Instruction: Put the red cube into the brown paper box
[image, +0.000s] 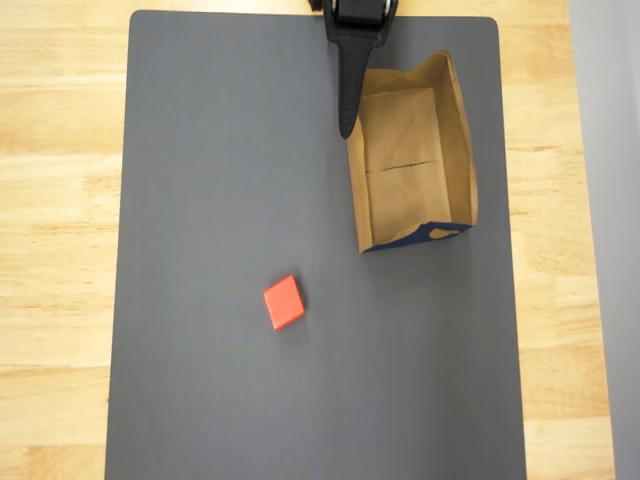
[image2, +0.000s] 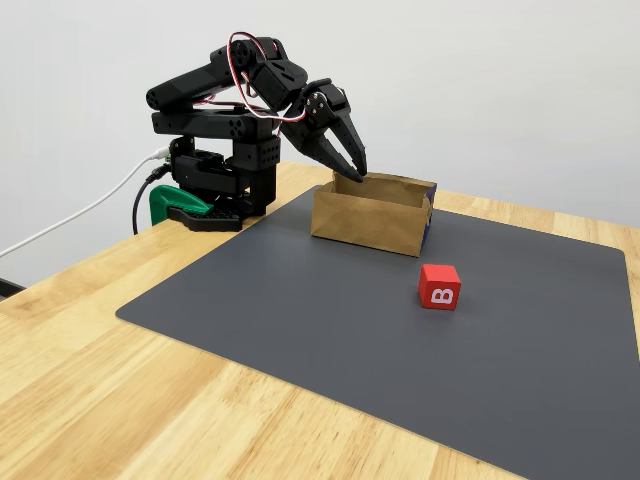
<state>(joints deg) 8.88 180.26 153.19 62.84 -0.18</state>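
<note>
Apparently shut, gripper (image2: 350, 172) hangs beside brown paper box (image2: 368, 222); red cube (image2: 439, 286) apart.

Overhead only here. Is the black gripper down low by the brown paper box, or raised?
Observer: In the fixed view the black two-finger gripper points down, its tips about level with the rim of the creased brown paper box.
Operator: Anything on the red cube's sides?
Observer: Yes, the small red cube has a white letter B on the face toward that camera.
Operator: Arm posture?
Observer: Folded back over its base, beside a green clamp at the edge of the wooden table.
</note>
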